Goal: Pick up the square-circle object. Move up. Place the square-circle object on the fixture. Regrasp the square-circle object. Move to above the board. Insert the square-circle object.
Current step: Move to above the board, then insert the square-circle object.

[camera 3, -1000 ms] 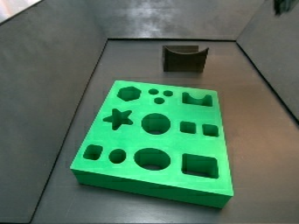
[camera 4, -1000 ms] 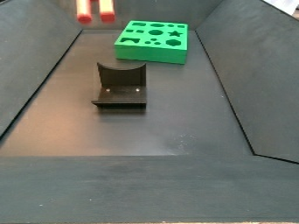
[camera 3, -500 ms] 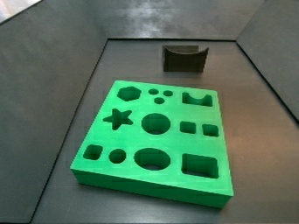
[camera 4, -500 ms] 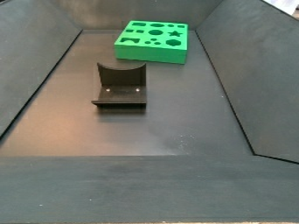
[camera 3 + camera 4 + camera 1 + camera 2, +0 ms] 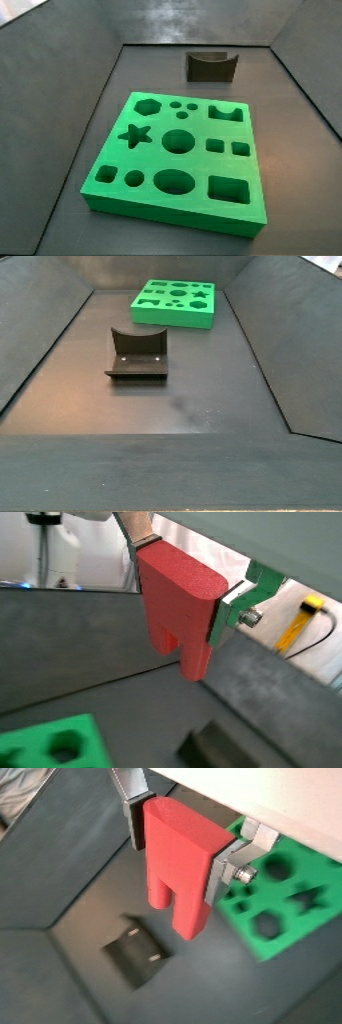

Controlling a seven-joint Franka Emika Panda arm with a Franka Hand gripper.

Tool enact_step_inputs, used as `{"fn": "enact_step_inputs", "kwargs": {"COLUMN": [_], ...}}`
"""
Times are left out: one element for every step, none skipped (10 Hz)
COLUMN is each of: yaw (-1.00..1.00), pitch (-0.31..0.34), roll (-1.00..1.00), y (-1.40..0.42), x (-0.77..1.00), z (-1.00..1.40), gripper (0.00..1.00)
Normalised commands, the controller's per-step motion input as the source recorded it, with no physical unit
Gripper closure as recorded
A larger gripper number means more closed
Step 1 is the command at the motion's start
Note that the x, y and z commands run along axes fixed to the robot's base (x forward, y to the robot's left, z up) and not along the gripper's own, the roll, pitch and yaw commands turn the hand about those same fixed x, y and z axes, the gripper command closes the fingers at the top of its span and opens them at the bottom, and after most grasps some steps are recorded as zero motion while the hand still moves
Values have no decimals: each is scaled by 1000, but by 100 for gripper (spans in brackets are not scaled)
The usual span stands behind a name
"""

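Observation:
In both wrist views my gripper [image 5: 182, 584] [image 5: 179, 846] is shut on the square-circle object [image 5: 181, 622] [image 5: 181, 873], a red block with a notched, two-pronged end hanging down. It is held high above the floor. The green board [image 5: 287, 898] [image 5: 54, 742] lies far below, and so does the dark fixture [image 5: 138, 951] [image 5: 221, 747]. In both side views the board [image 5: 181, 155] [image 5: 174, 303] and the fixture [image 5: 210, 66] [image 5: 136, 353] rest on the floor. The gripper and the red piece are out of both side views.
Sloped dark walls [image 5: 60, 70] [image 5: 267, 336] enclose the floor on all sides. A yellow bar with a black cable [image 5: 301, 617] shows outside the bin in a wrist view.
One second ago the red piece showed at the upper edge of a side view. It has risen out of that view. Board and fixture have not moved.

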Motion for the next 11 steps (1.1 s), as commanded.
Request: {"fn": "enact_step_inputs", "kwargs": {"yaw": [-205,-204,-204,-194,-161,-111,-65,-41,-134,-80,-114], "pitch": [-68,-47,-36,-25,-19,-12,-12,-18,0,0,-3], "roll": [-1000,-1000,-1000,-1000,-907,-687,-472,-311,-160,37,40], "y": [-531,-232,-154,-65,0,11,8,5,-297,-600,-583], "x": [-589,-303,-209,-110,-65,-46,-40,-28,0,-260,-237], "z": [199,84,57,35,1,3,8,-1,-743,-1000,-1000], "gripper": [100,100,100,100,100,100,100,100,100,100,100]}}
